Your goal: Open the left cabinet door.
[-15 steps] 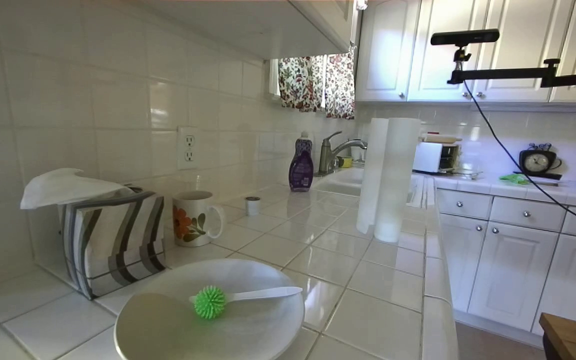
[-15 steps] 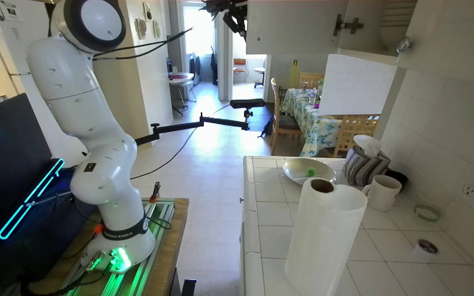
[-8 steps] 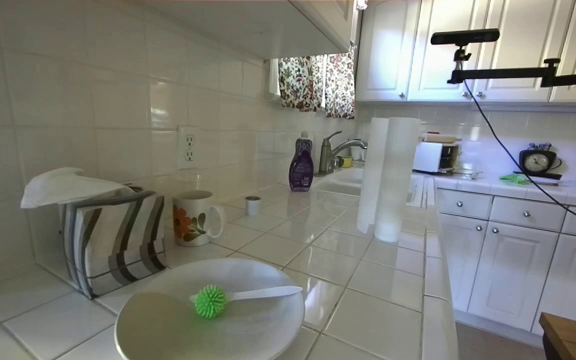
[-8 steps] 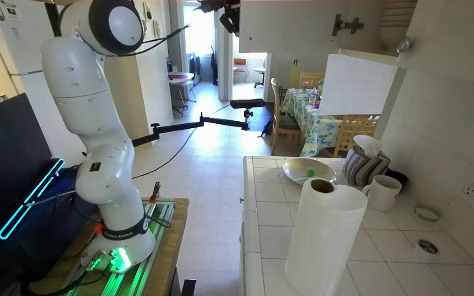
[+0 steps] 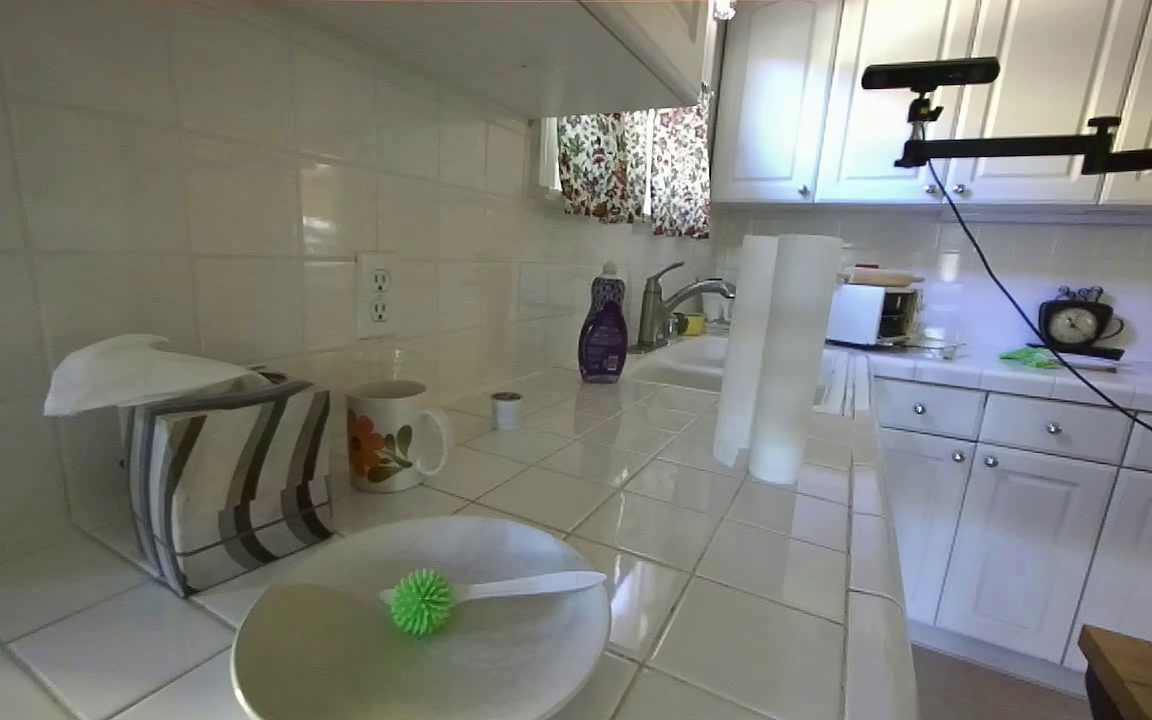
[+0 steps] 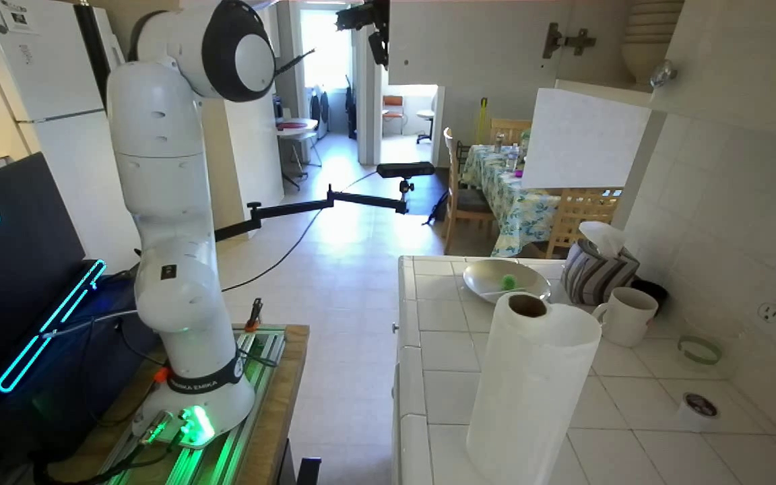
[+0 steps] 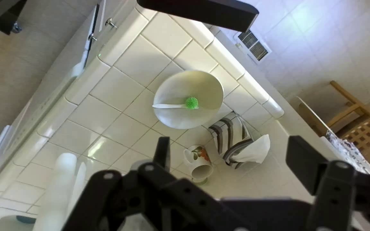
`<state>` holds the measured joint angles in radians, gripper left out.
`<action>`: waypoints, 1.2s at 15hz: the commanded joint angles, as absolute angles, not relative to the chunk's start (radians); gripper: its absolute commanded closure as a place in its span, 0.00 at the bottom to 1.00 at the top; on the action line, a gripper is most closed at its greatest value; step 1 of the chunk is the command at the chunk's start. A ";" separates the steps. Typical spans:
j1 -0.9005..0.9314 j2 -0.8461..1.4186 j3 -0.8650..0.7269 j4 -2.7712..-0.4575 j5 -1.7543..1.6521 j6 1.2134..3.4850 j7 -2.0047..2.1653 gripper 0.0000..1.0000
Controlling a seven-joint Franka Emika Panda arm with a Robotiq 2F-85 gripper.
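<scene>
Jaws wide apart, the gripper (image 7: 233, 159) hangs high, just left of the free edge of the left cabinet door (image 6: 479, 47) in an exterior view (whether the two touch, I cannot tell). That door stands swung open, its hinge (image 6: 552, 40) farther right; below, a bowl (image 6: 486, 275) and mug (image 6: 630, 316) sit on the counter (image 6: 448, 347).

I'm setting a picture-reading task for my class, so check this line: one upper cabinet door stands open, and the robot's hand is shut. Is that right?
Not quite: the hand is open, not shut; the wrist view shows its fingers apart. The rest holds: one upper door stands open, as an exterior view shows.
</scene>
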<state>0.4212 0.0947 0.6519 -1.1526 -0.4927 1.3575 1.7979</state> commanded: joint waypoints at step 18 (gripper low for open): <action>0.656 0.202 0.462 -0.785 -0.266 1.021 1.078 0.00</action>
<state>0.6124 0.1620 0.4805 -0.8831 -0.3235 1.0873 1.1566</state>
